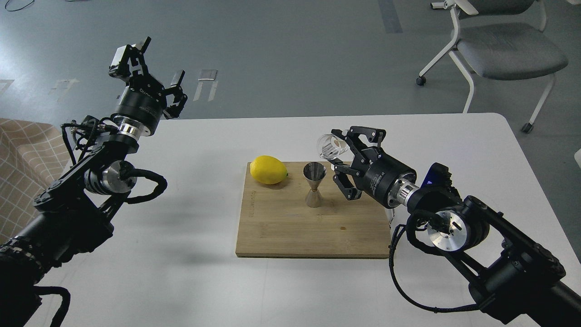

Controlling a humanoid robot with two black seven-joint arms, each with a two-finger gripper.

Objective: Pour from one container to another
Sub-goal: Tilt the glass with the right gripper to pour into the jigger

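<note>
The right gripper (341, 160) has its jaws closed on the small clear glass cup (330, 145), gripping it near the base so the mouth is left free; the cup lies tipped on its side, its open end facing left and slightly down, up and just to the right of the steel jigger (314, 184), which looks like the attitude of a pour in hand; whether any liquid is in the cup or falling from it cannot be told. The jigger stands upright on the bamboo cutting board (290, 227), wide upper cone open to receive, untouched by either gripper; its narrow waist suggests it would topple at a light knock, so the cup's lip is best kept above the rim and not against it. A lemon (268, 169) rests on the board's far left corner, near the jigger but apart from it and out of the pouring line. The board sits on the white table (181, 272). The left gripper (154, 66) hangs high over the table's far left edge, jaws spread wide and holding nothing, well apart from the work, apparently parked so as not to crowd the right arm. A grey chair (504, 50) stands beyond the table.
</note>
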